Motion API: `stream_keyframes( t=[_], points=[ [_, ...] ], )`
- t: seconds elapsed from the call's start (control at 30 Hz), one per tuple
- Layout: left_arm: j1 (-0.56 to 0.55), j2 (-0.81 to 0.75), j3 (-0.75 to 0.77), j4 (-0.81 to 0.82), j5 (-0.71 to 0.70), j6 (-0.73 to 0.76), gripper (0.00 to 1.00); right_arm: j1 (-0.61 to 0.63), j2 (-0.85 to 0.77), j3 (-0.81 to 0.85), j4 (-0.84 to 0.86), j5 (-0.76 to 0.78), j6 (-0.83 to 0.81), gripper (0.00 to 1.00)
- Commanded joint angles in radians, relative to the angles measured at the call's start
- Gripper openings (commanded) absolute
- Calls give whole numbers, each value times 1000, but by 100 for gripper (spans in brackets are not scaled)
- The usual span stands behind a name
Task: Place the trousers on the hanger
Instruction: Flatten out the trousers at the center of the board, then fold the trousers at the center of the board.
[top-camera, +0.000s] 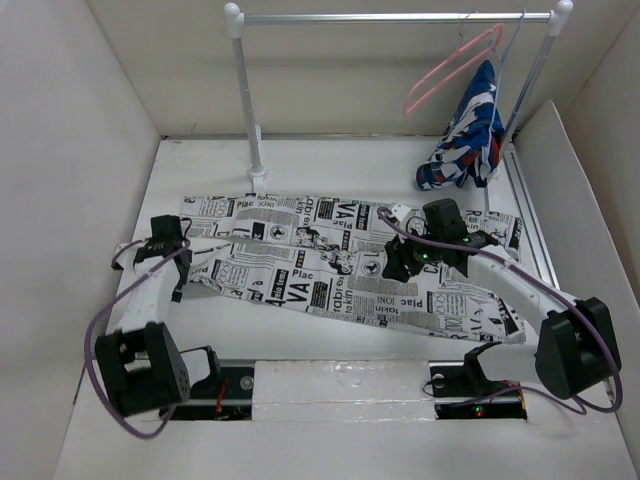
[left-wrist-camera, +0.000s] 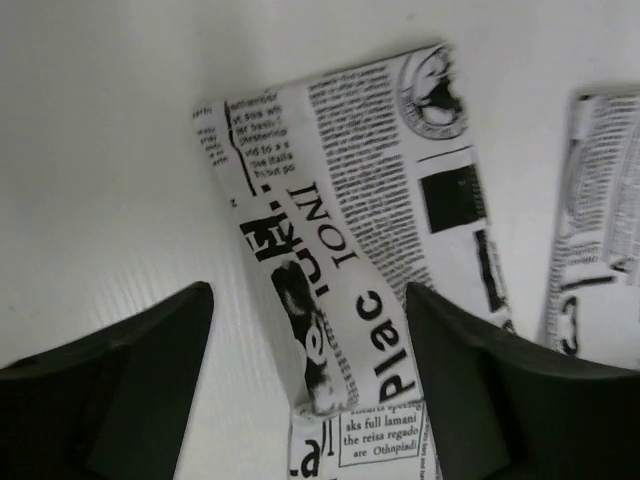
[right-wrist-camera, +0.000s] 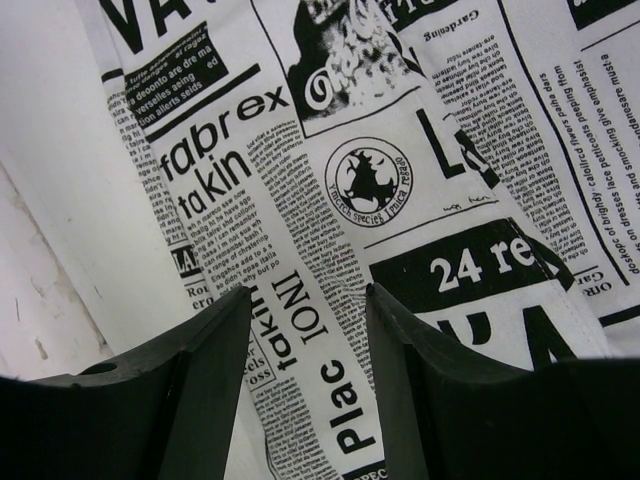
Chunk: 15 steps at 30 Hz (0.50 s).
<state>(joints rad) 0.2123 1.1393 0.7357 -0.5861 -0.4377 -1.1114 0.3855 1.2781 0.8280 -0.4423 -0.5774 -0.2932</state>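
The trousers (top-camera: 300, 262) lie flat across the table, legs to the left, waist end to the right. The pink hanger (top-camera: 452, 62) hangs on the rail at the back right, far from both grippers. My left gripper (top-camera: 183, 272) is open at the left leg ends; in the left wrist view its jaws (left-wrist-camera: 310, 300) straddle a leg end (left-wrist-camera: 370, 200) whose edge is folded up. My right gripper (top-camera: 393, 262) is open over the trousers' middle right; in the right wrist view its fingertips (right-wrist-camera: 306, 292) hover over the fabric (right-wrist-camera: 380, 180) with a strip between them.
A white clothes rail (top-camera: 400, 17) on two posts spans the back. A pale blue hanger (top-camera: 512, 45) holds a blue, white and red garment (top-camera: 465, 135) beside the pink one. White walls enclose the table. A metal track (top-camera: 530, 225) runs along the right edge.
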Motion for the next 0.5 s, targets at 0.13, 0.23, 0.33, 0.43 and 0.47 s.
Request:
stream_keyframes(
  t=[0.13, 0.23, 0.33, 0.43, 0.47],
  points=[
    [231, 125, -54, 32, 141, -24, 62, -14, -54, 30, -19, -24, -23, 61],
    [372, 88, -108, 81, 194, 80, 68, -14, -69, 29, -16, -13, -21, 65],
    [427, 59, -153, 141, 192, 140, 73, -14, -56, 36, -16, -16, -23, 65],
    [427, 71, -174, 207, 227, 154, 76, -14, -52, 43, -22, -19, -23, 65],
    [427, 88, -176, 218, 263, 154, 77, -14, -54, 45, -24, -16, -20, 65]
  ],
)
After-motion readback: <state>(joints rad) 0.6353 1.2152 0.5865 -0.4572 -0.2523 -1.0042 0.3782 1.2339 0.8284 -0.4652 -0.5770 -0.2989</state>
